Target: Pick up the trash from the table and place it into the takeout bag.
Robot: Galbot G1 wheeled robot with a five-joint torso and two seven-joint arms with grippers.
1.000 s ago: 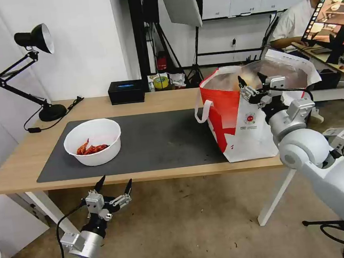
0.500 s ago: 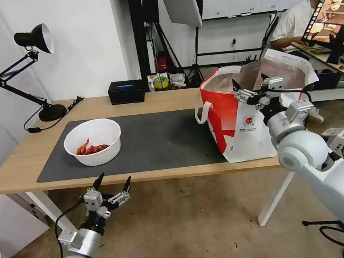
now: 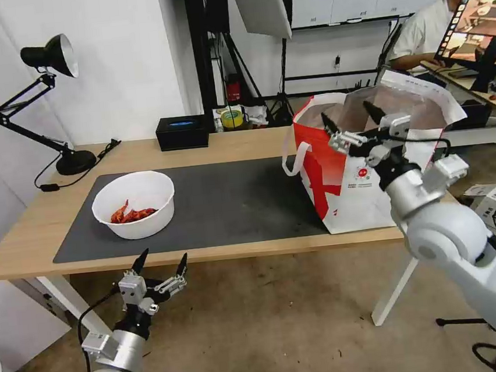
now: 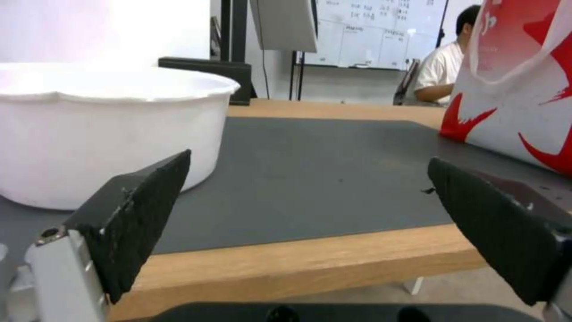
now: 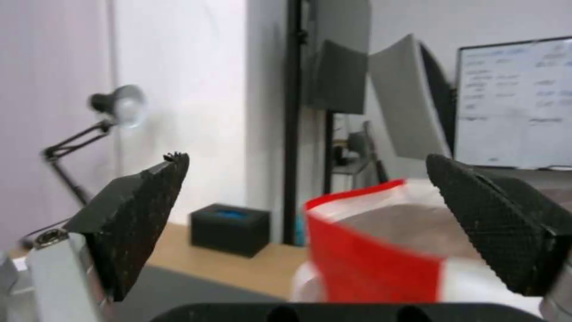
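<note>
While the right gripper (image 3: 350,120) hangs in the air at the open mouth of the large white-and-red insulated takeout bag with silver foil lining (image 3: 347,185), its two black fingers are spread wide and nothing is between them. In the right wrist view the same wide gap shows, with the red rim of the bag (image 5: 381,255) below the fingers (image 5: 143,210).

On the right part of the light wood rectangular table (image 3: 30,236), the bag stands upright with its base on the edge of the large dark grey mat (image 3: 232,202). One white loop handle (image 3: 290,158) hangs on its red side, toward the middle of the table.

On the left part of the mat stands the white round plastic bowl (image 3: 134,204), upright, with red crayfish shells (image 3: 129,214) lying in its bottom. It is well apart from the bag.

Just off the front edge of the table, in front of the bowl, is the left gripper (image 3: 161,264), pointing toward the table. Its fingers are also wide apart and hold nothing. In the left wrist view the white bowl wall (image 4: 89,143) is seen just behind one black finger (image 4: 140,210).

At the back edge of the table sits a black rectangular box (image 3: 182,132), and a black desk lamp (image 3: 47,100) stands on the far left corner.
</note>
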